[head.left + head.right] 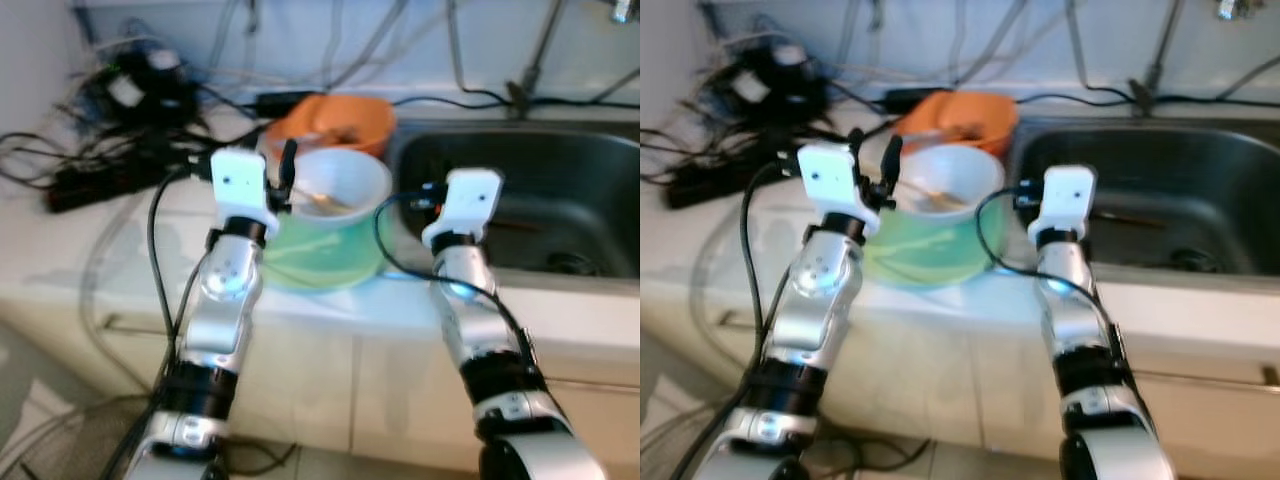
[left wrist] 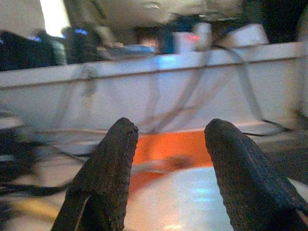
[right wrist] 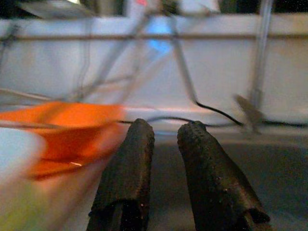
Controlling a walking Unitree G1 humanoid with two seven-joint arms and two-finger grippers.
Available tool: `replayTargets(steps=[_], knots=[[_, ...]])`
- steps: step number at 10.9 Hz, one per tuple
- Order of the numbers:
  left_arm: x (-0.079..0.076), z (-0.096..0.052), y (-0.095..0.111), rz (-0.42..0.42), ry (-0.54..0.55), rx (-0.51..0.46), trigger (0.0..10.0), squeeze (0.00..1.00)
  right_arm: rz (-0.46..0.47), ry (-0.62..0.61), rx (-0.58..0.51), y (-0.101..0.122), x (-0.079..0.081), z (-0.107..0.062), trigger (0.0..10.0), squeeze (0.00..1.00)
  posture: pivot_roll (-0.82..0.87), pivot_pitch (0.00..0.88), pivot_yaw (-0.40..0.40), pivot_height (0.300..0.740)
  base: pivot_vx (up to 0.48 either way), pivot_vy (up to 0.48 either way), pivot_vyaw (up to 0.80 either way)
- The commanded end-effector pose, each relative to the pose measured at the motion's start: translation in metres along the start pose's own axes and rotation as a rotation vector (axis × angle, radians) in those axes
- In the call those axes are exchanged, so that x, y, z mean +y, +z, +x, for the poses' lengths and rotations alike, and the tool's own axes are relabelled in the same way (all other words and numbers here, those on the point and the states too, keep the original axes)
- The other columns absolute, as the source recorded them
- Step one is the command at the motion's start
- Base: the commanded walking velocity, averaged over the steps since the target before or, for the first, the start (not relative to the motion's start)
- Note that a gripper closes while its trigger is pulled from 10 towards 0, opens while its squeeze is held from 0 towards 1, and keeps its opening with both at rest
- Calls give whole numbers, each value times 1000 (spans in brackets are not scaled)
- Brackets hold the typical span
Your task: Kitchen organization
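A white bowl [image 1: 345,178] sits nested in a pale green bowl [image 1: 320,258] on the white counter, just left of the sink. Something yellowish lies inside the white bowl, too blurred to name. An orange bowl [image 1: 338,120] stands right behind them. My left gripper [image 1: 288,165] is at the white bowl's left rim, open, with the orange bowl [image 2: 168,147] and the white bowl [image 2: 192,202] showing between its fingers [image 2: 115,159]. My right gripper [image 3: 166,127] hovers at the sink's near left corner, right of the bowls, its fingers [image 3: 132,159] close together on nothing.
A dark steel sink [image 1: 540,180] fills the right side, with pipes along the wall behind it. A tangle of black cables and a power strip [image 1: 110,150] covers the counter's back left. The counter's front edge [image 1: 330,310] runs below the bowls.
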State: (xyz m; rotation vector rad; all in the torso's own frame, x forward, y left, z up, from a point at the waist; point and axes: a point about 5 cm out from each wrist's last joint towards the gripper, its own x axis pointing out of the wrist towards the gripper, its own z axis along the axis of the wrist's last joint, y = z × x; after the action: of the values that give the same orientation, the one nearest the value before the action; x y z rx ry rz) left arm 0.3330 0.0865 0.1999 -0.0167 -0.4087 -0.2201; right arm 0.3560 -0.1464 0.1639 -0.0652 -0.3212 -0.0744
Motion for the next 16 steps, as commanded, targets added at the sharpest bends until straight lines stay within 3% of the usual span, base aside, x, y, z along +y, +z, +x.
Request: replayTargets(steps=[1, 4, 6, 8, 10, 11, 12, 14, 15, 16], knots=[[5, -1, 7, 10, 0, -33, 10000, 0, 7, 2, -7, 1, 2, 0, 10000, 0, 92, 0, 81, 740, 0, 0, 0], [1, -5, 28, -8, -31, -87, 10000, 0, 8, 0, -1, -1, 3, -1, 10000, 0, 98, 0, 82, 740, 0, 0, 0], [10, -11, 32, -61, -21, -60, 10000, 0, 11, 1, -1, -1, 4, -1, 10000, 0, 102, 0, 81, 740, 0, 0, 0], [39, -24, 16, -95, 64, 61, 10000, 0, 12, 1, 3, -2, 5, -2, 10000, 0, 105, 0, 82, 740, 0, 0, 0], [80, -39, 5, -98, 186, 165, 10000, 0, 14, 7, 6, -3, 5, -2, 10000, 0, 116, 0, 82, 740, 0, 0, 0], [93, -44, 0, -133, 225, 192, 10000, 0, 15, 9, 7, -3, 6, -2, 10000, 0, 118, 0, 83, 740, 0, 0, 0], [98, -47, -5, -230, 224, 223, 10000, 0, 18, 15, 7, -3, 9, -1, 10000, 0, 118, 0, 86, 740, 0, 0, 0], [87, -38, -7, -379, 158, 231, 10000, 0, 22, 17, 6, -3, 10, -1, 10000, 0, 115, 0, 86, 740, 0, 0, 0], [77, -31, -5, -407, 103, 213, 10000, 1000, 21, 16, 6, -3, 10, -1, 10000, 0, 107, 0, 89, 740, 0, 0, 0], [72, -27, -3, -416, 73, 208, 10000, 1000, 20, 12, 5, -3, 9, -1, 10000, 0, 103, 0, 92, 740, 0, 0, 0]])
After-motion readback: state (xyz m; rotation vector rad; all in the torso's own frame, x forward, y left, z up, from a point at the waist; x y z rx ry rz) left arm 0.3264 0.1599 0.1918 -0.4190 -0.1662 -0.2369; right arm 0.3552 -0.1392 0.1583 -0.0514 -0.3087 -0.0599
